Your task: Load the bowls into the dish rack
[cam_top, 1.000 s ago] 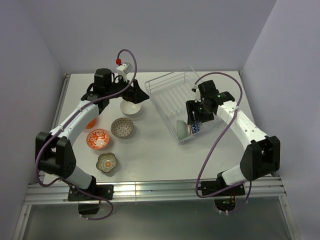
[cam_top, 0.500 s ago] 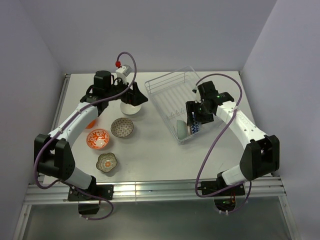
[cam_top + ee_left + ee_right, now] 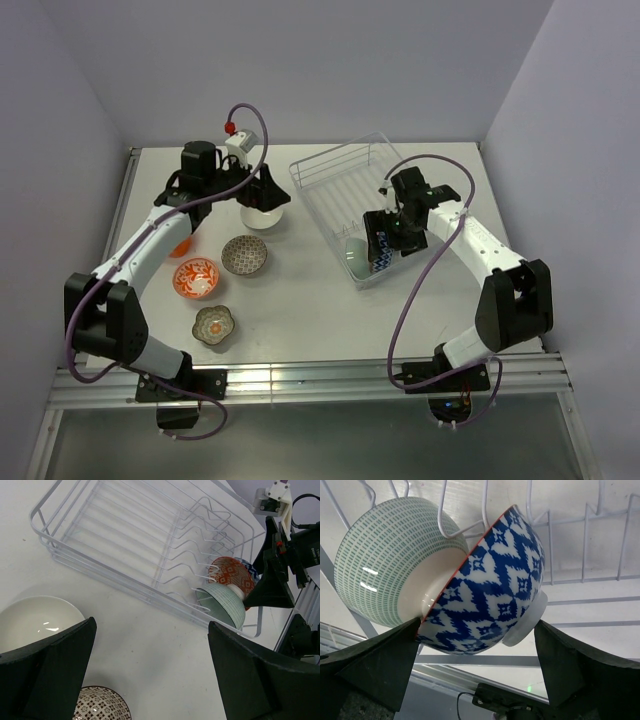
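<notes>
The clear dish rack point(image 3: 335, 185) point(image 3: 125, 545) lies at the back right of the table. A pale teal bowl point(image 3: 354, 258) point(image 3: 385, 560) stands on edge at the rack's near end. A bowl point(image 3: 384, 256) point(image 3: 495, 600), blue-patterned outside and orange-white inside, leans on the teal bowl. My right gripper point(image 3: 385, 240) point(image 3: 477, 625) is open, one finger on each side of that bowl. My left gripper point(image 3: 268, 195) point(image 3: 151, 630) hangs open over the white bowl point(image 3: 265, 214) point(image 3: 40, 620), holding nothing. A grey-patterned bowl point(image 3: 244, 254) point(image 3: 102, 707) sits near it.
An orange-red patterned bowl point(image 3: 195, 278) and an olive flower-shaped bowl point(image 3: 213, 324) sit on the left of the table. A plain orange bowl point(image 3: 181, 245) is half hidden under my left arm. Walls close in the table on three sides.
My right gripper has opened and let go of the blue-patterned bowl, which now rests in the rack. The left arm has shifted slightly left.
</notes>
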You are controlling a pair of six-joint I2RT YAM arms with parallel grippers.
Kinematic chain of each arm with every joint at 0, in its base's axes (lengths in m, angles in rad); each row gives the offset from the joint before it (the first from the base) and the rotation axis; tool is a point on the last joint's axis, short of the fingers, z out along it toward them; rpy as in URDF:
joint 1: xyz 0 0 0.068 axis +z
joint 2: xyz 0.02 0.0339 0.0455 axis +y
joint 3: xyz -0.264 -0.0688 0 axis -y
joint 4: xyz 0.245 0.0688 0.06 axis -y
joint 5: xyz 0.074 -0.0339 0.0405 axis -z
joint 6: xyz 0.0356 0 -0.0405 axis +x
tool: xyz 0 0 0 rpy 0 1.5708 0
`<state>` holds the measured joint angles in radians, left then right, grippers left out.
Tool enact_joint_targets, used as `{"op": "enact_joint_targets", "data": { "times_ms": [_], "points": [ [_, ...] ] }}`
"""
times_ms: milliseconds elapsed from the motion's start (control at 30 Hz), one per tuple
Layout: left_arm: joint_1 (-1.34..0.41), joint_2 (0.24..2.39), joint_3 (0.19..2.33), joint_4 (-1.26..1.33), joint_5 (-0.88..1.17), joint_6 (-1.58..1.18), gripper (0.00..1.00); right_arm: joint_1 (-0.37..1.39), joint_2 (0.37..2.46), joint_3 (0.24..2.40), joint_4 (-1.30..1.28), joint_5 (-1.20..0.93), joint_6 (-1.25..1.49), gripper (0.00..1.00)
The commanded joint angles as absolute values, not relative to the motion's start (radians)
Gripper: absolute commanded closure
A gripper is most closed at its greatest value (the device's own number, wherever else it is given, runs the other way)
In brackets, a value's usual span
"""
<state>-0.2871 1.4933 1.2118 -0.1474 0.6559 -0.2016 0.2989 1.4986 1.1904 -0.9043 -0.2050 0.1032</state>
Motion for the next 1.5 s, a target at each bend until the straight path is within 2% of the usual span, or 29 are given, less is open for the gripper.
{"op": "enact_joint_targets", "data": {
  "times_ms": [0,533,1033,1300,1467],
  "points": [
    [-0.278,1.436,1.204,-0.133,0.66,-0.179,0.0,0.305,1.506,1.212,-0.943,-0.213,0.068,0.0],
    [-0.253,1.404,1.177,-0.155,0.681,-0.141,0.0,0.296,1.419,1.269,-0.979,-0.336,-0.199,0.0],
    [-0.173,1.344,1.138,-0.3,0.696,-0.019,0.0,0.279,1.546,1.376,-0.997,-0.356,-0.181,0.03],
    [-0.049,1.261,1.109,-0.76,0.759,0.503,0.07,0.264,1.445,1.414,-0.943,-0.445,-0.183,0.0],
    [0.06,1.255,1.06,-0.906,0.739,0.715,0.11,0.265,1.43,1.489,-0.907,-0.477,-0.184,0.0]
  ]
}}
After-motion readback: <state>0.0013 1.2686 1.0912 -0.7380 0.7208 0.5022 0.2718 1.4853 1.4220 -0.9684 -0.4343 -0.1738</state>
